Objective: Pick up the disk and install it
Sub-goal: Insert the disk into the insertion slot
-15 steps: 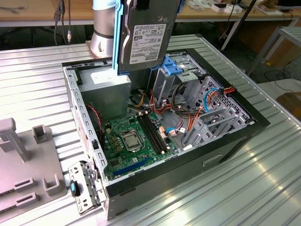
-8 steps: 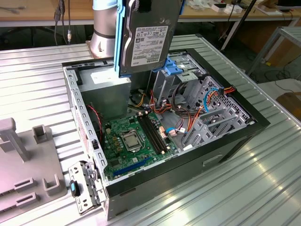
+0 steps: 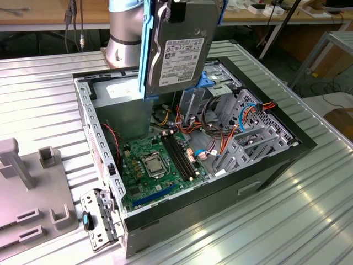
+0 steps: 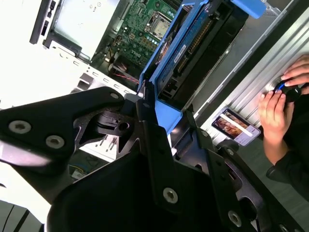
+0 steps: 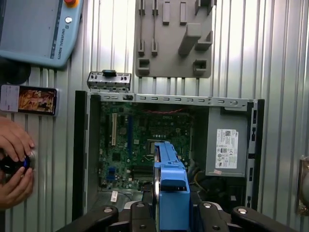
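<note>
Disk (image 3: 179, 49) is up in the air, clamped between the jaws by its bright blue carrier rail, and we see it hanging on edge over the open computer case (image 3: 298, 144). In the exterior view its labelled grey face turns toward the camera, with the robot arm (image 3: 124, 33) just behind it. In the second wrist view the jaws are shut on the blue frame at one end of the disk (image 4: 193, 46), and its underside with the circuit board shows. In the first wrist view we look down the disk's (image 5: 171, 179) thin blue edge into the case.

The case lies on its side on the ribbed metal worktop (image 3: 44, 99). Inside it we make out the green motherboard (image 3: 149, 165), the grey power supply (image 5: 227, 147) with its white label, and the metal drive cage (image 3: 242, 127) with orange and blue cables around it. The disk sits in no bay of that cage.

Beside the case lie a small metal bracket (image 3: 99, 218) with a blue latch and a grey fixture plate (image 5: 174, 38). A person's hands (image 5: 14, 162) hold a small dark object near a phone (image 5: 29, 100), with the teach pendant (image 5: 38, 29) close by.
</note>
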Controlling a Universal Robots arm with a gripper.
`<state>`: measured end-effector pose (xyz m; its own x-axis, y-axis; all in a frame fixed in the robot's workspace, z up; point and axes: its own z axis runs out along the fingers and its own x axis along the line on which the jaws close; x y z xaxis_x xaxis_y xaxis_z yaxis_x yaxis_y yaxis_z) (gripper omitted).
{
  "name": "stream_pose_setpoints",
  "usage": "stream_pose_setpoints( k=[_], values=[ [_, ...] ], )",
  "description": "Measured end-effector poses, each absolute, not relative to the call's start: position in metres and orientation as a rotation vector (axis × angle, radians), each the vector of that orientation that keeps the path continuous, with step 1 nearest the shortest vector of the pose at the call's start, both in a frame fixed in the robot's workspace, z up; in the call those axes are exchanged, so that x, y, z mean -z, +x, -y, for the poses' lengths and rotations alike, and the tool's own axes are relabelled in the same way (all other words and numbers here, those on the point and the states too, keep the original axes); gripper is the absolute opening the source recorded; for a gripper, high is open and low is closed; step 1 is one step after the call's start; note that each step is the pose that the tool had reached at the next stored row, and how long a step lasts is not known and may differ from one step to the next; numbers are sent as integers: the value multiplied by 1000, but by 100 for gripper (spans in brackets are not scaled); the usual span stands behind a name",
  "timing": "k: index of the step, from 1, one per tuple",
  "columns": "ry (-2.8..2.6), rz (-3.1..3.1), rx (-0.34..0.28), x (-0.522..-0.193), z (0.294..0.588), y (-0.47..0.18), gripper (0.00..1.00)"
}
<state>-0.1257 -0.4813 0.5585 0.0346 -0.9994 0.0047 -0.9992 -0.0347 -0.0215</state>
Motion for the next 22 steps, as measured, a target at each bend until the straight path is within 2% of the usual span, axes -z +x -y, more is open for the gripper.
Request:
stream_pose_setpoints(
  k=[10, 16, 22],
  values=[
    [-2251, -2173, 28, -554, 500, -115, 37],
    [-2228, -2149, -22, -552, 503, -108, 37],
    [-2228, -2149, -22, -551, 505, -104, 37]
  ],
)
